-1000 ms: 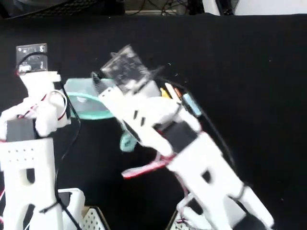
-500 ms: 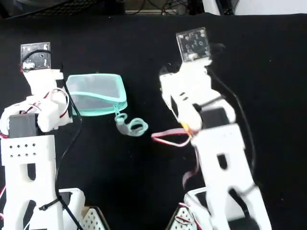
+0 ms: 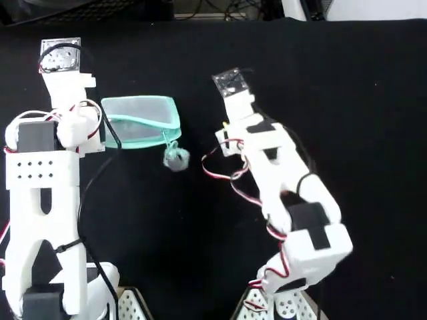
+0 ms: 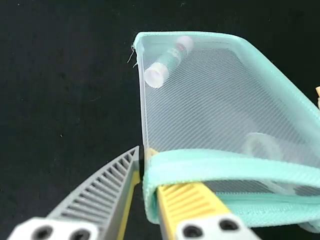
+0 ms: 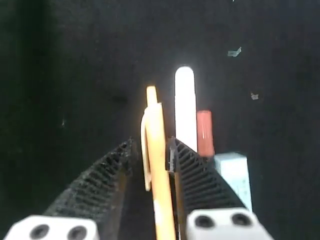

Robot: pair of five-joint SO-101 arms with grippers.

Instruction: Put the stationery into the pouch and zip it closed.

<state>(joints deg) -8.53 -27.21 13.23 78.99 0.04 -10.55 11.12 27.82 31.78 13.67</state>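
A black table [image 3: 373, 100] bears a white pen [image 5: 185, 107], red pen [image 5: 204, 131] and pale blue eraser [image 5: 234, 175].

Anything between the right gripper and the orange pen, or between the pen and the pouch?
Nothing visible. The orange pen lies between the open fingers of the right gripper. From there to the pouch, held by the left gripper, is bare table; only the zipper pull lies by the pouch's corner.
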